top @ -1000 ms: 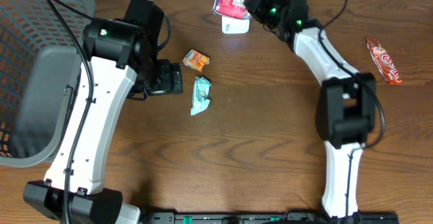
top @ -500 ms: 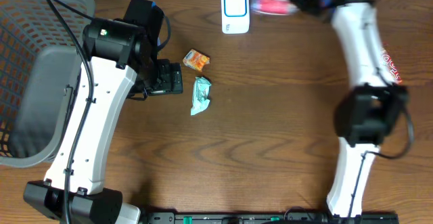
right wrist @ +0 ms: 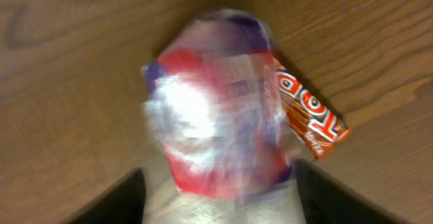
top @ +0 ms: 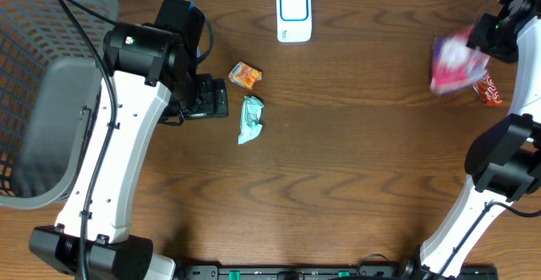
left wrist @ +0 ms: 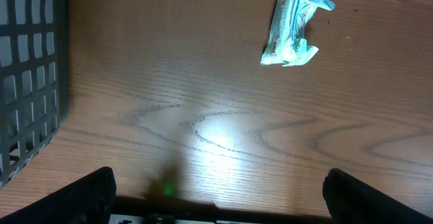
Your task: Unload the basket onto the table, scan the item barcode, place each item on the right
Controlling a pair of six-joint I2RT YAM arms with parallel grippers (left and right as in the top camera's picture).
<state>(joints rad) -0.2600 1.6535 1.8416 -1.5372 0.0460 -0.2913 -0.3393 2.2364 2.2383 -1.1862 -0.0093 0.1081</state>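
Closest to the right wrist camera, the right gripper [right wrist: 218, 183] had its two fingers spread wide, one at each lower corner of the view. The snack bag [right wrist: 216, 116] showed just beyond and between them. The bag was smeared, while the orange candy bar [right wrist: 308, 112] beside it and the wood grain were rather sharp. It therefore seemed that the bag was loose and not pinched, though contact with the fingers could not be excluded. The bag overlapped one end of the bar; whether it touched it could not be told. In the overhead view this pair was at the right edge of the table [top: 355, 195], well apart from the barcode scanner [top: 293, 13]. The scanner stood at the far edge near the middle, so it lay to the left of the bag and farther out. Farther to the left, the teal packet [top: 251, 119] lay with its long axis running roughly near to far, and the orange snack [top: 245, 75] lay just beyond it, apart from it. The left gripper [top: 201, 99] hung just beside them on their left, its fingers fully spread and nothing between them. If one of these two was to be scanned next, the left arm was clearly the nearer one, and the scanner lay beyond them, a little to the right.
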